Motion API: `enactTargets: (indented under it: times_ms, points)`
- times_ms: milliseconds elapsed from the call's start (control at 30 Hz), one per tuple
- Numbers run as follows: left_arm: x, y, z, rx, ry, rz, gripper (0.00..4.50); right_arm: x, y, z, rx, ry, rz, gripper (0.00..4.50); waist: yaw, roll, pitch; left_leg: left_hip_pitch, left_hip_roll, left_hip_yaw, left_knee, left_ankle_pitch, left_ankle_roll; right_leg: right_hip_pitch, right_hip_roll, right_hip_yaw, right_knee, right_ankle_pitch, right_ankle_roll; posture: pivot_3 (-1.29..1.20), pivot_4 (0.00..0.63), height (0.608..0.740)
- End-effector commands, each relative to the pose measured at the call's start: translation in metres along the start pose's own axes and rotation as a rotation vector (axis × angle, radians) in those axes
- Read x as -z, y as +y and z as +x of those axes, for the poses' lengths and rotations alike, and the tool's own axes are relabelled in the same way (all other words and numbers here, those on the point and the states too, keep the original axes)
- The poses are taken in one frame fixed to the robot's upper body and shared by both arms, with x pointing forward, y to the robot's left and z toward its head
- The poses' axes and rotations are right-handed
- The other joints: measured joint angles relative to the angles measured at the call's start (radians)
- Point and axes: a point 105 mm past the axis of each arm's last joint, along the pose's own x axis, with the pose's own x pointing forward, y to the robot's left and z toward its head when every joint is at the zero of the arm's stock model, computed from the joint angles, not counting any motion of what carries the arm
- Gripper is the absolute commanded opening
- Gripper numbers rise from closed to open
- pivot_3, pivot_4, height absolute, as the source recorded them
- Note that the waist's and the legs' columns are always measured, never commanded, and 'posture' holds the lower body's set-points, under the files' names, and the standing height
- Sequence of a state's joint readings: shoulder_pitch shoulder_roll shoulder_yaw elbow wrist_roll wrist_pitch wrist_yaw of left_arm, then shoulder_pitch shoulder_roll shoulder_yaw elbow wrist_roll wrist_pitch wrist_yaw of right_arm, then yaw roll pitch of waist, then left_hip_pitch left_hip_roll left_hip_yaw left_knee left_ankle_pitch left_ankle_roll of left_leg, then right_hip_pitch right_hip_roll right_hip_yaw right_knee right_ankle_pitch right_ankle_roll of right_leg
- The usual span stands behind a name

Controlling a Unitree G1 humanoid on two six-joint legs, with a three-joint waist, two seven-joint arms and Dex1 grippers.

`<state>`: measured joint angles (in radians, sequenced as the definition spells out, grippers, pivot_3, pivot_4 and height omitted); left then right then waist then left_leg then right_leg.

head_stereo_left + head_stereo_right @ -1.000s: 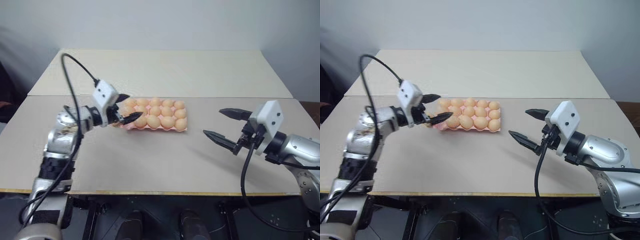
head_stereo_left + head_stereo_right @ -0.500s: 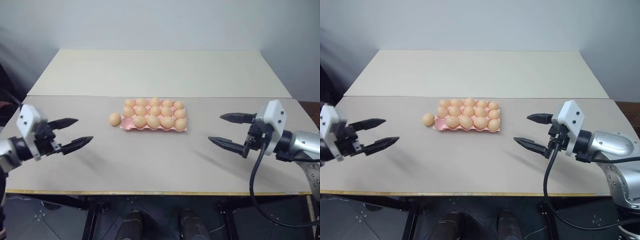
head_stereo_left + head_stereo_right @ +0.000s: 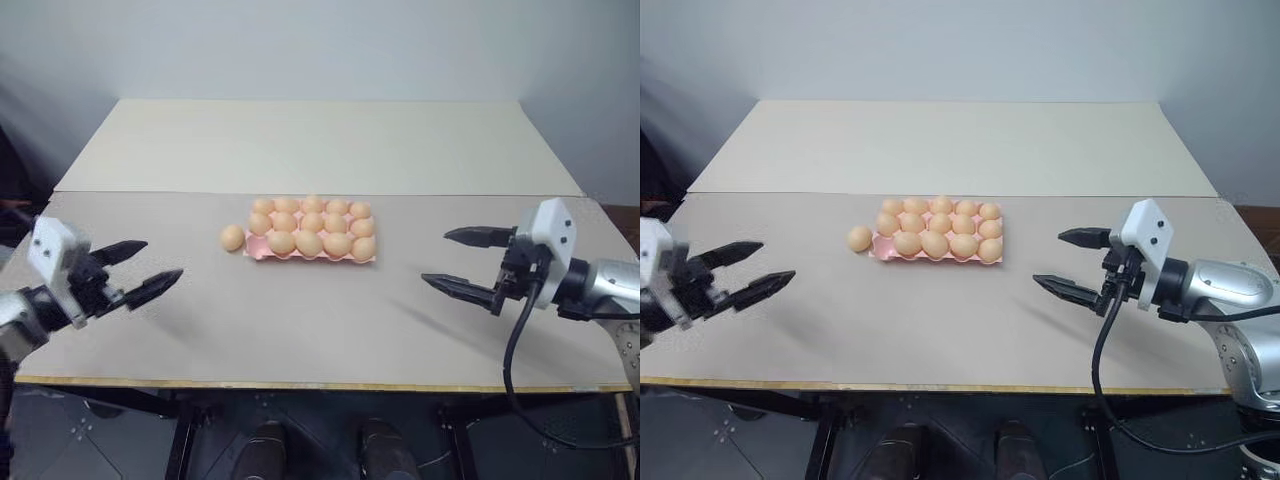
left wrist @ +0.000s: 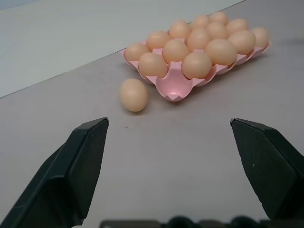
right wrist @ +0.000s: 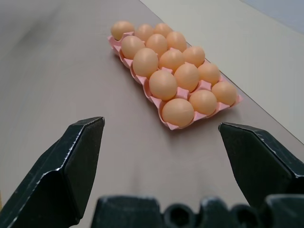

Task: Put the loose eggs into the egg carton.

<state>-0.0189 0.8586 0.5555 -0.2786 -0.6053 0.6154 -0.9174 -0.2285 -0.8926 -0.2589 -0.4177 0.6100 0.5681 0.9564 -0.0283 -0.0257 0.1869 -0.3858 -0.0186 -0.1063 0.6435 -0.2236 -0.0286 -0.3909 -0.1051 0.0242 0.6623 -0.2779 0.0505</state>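
One loose egg lies on the table just off the left end of the pale-pink egg carton, apart from it. Several eggs sit in the carton; its front-left corner cup, the one nearest the loose egg, is bare. My left gripper hovers open and empty near the table's front left, well short of the egg, pointing toward it. My right gripper hangs open and empty to the right of the carton, pointing at it from a distance.
The beige table has a seam running across behind the carton, with a second tabletop beyond it. A black cable hangs from the right wrist over the front edge.
My left gripper has drawn back from the carton's left end to the table's front left. The loose egg now shows beside the carton. The right gripper has barely shifted.
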Motion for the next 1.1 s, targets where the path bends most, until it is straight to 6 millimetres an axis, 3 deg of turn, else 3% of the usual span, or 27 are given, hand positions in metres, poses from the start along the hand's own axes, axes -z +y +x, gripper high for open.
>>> enactTargets:
  times_ms: [33,133,433,833,1100]
  points:
    - [-0.002,0.016,0.047,-0.113,0.006,-0.017,4.49,-0.017,0.000,-0.001,0.014,-0.046,-0.076,4.50,0.015,0.000,0.000,0.000,0.000,0.000,0.000,0.000,0.000,0.000,0.000,-0.001,0.000,0.000,0.000,0.00,0.150,0.740]
    - [0.005,0.025,0.085,-0.214,0.030,-0.032,4.49,-0.022,-0.002,0.000,0.018,-0.057,-0.090,4.50,0.017,-0.001,0.000,0.000,-0.001,0.000,0.000,0.000,0.000,0.001,0.000,-0.001,-0.002,0.000,0.001,0.00,0.150,0.740]
    - [0.011,0.030,0.140,-0.259,0.024,-0.120,4.49,-0.025,0.001,0.002,0.026,-0.072,-0.093,4.50,0.007,-0.002,0.000,-0.003,-0.001,0.000,0.001,0.000,0.000,-0.003,-0.001,0.000,0.001,0.001,0.001,0.00,0.150,0.740]
    - [0.040,0.021,0.169,-0.188,0.118,-0.137,4.49,-0.027,0.004,-0.002,0.047,-0.080,-0.094,4.50,0.014,-0.003,-0.001,-0.002,-0.002,0.000,0.002,0.000,0.000,0.000,-0.001,0.000,0.001,0.001,0.001,0.00,0.150,0.740]
    - [0.038,0.021,0.164,-0.182,0.084,-0.136,4.49,-0.028,0.007,-0.002,0.043,-0.084,-0.096,4.50,0.014,-0.003,-0.001,-0.002,-0.002,0.000,0.002,0.000,0.000,0.000,-0.001,0.000,0.000,0.001,0.001,0.00,0.150,0.740]
